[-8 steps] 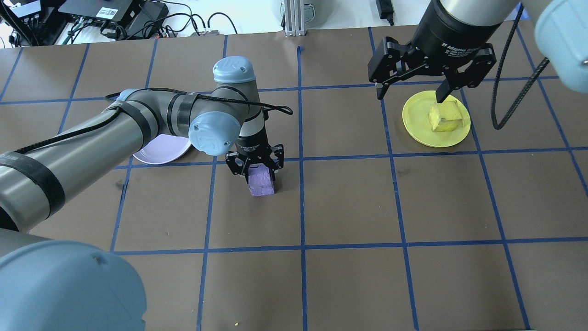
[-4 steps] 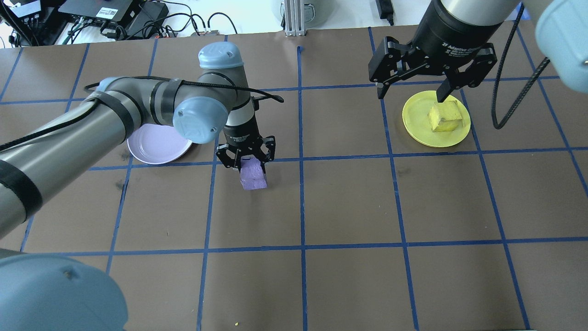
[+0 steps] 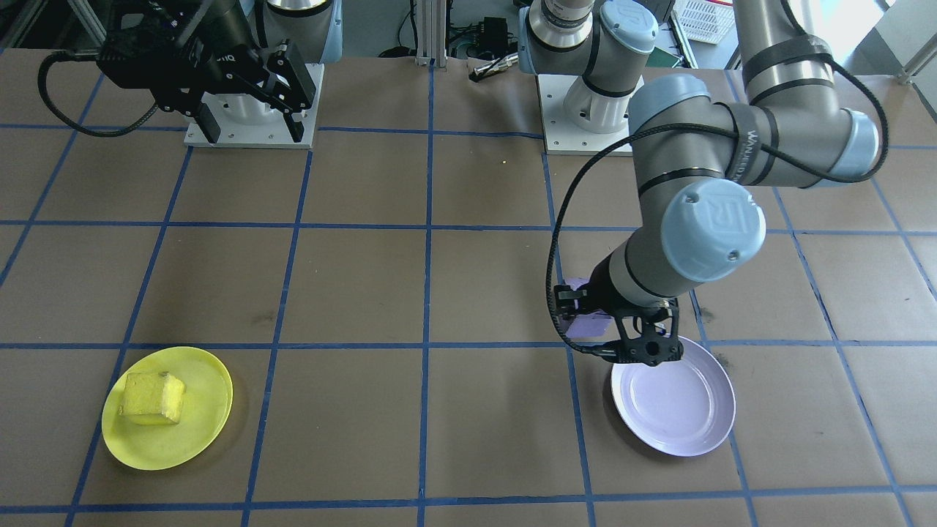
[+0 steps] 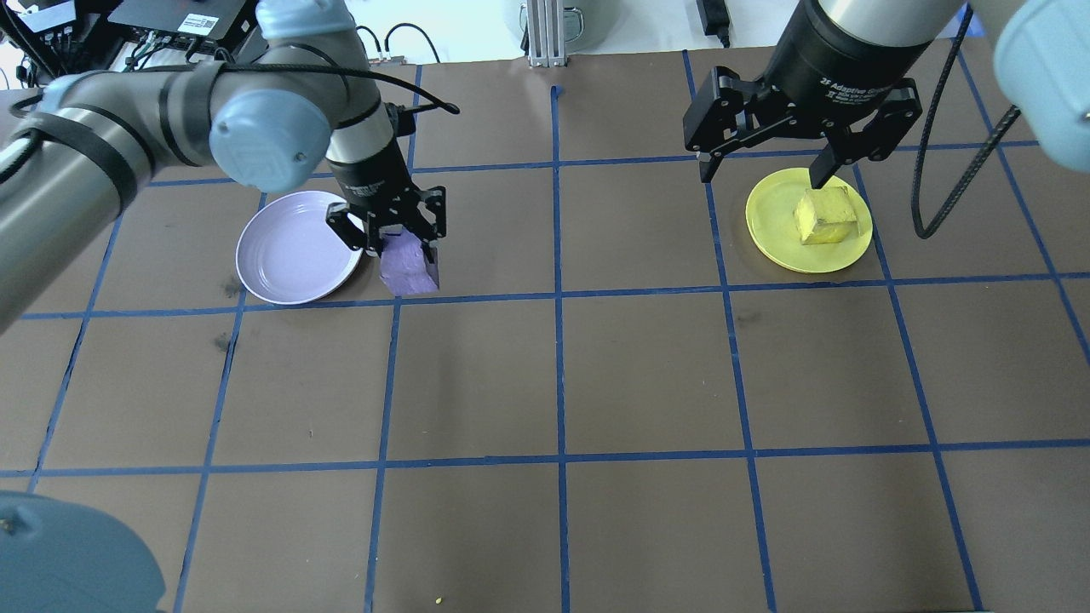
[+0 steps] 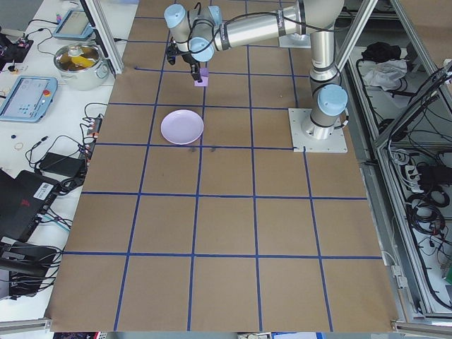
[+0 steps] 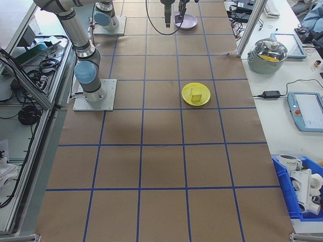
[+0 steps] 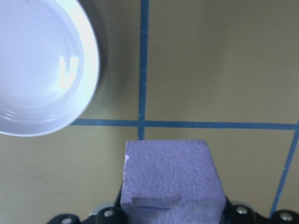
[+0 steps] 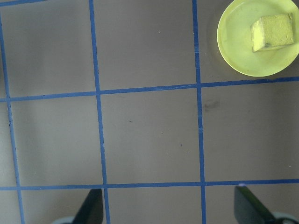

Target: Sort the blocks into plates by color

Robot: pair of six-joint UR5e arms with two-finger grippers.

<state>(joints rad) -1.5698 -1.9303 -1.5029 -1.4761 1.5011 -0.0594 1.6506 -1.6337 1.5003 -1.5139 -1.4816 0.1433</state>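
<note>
Left tool [image 4: 393,236] around purple block [image 4: 409,268]

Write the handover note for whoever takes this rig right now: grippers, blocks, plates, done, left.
Left gripper: shut on the purple block, held above the table beside the lavender plate, not yet over it.
Right gripper: open, empty, raised clear of the table.
Yellow block: lying in the yellow plate.
Done: yellow sorted.
Left: carry the purple block over the lavender plate, which is empty, lower it and release.
</note>
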